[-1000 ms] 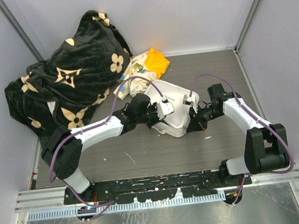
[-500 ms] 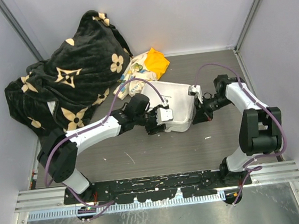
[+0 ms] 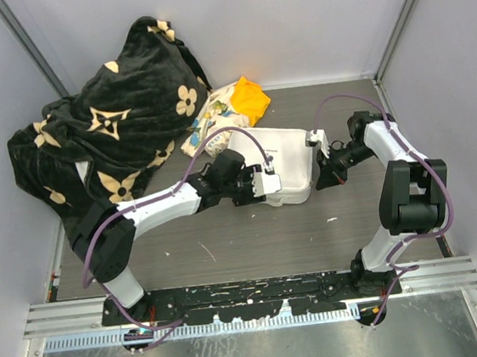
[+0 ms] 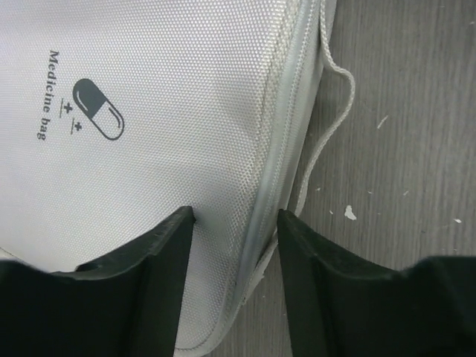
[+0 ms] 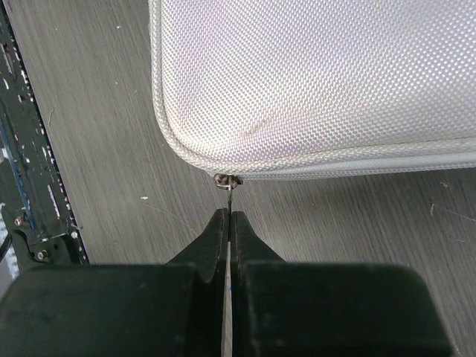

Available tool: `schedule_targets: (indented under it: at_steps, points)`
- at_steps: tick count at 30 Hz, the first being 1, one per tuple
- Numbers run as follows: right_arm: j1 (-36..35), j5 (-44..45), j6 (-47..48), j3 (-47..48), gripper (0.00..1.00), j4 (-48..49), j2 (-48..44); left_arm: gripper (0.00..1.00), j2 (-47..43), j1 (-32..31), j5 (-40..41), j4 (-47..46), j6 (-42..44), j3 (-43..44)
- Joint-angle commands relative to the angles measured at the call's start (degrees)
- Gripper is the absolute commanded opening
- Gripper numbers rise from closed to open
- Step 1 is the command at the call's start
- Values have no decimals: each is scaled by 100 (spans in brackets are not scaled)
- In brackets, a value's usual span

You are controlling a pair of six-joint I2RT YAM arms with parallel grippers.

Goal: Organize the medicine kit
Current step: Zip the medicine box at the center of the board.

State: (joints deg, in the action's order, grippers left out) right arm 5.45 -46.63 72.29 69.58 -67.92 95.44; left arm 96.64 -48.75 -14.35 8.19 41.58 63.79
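The medicine kit (image 3: 289,158), a white zip case with a dark pill logo (image 4: 98,109), lies flat and closed at the table's middle. My left gripper (image 3: 268,184) is open at its near-left corner. One finger rests over the lid and the other over the table, with the zip edge (image 4: 275,186) between them (image 4: 234,223). My right gripper (image 3: 322,175) is at the kit's right side, shut on the thin zip pull (image 5: 230,195) that hangs from the slider (image 5: 226,179) at the case's corner (image 5: 312,74). A white cord (image 4: 327,134) trails beside the zip.
A black blanket with beige flowers (image 3: 106,133) is heaped at the back left. A floral-and-orange cloth bundle (image 3: 233,107) lies just behind the kit. Grey walls close the back and sides. The black base rail (image 3: 251,301) runs along the near edge.
The kit has turned and shifted back and right, now lying flat. My right gripper moved right and farther back with the zip pull. My left gripper followed the kit's corner to the right.
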Motion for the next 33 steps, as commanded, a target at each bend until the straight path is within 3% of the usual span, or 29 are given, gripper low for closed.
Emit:
schedule_targets:
  at_steps: [1,6,8,19,33]
  points:
    - [13,-373,145,191,1,-46,-68,45,191,-7,489,-490,279,136]
    - [9,-644,73,-49,1,40,-167,9,181,-14,422,-516,-55,64]
    - [8,-728,-29,-260,1,214,-325,1,170,-39,462,-470,-344,38]
    - [10,-1060,-85,-1157,1,648,-1052,0,375,-108,1190,-380,-1909,-78]
    - [-356,-1985,19,-1508,1,244,-1212,0,661,-113,1553,-240,-3153,173]
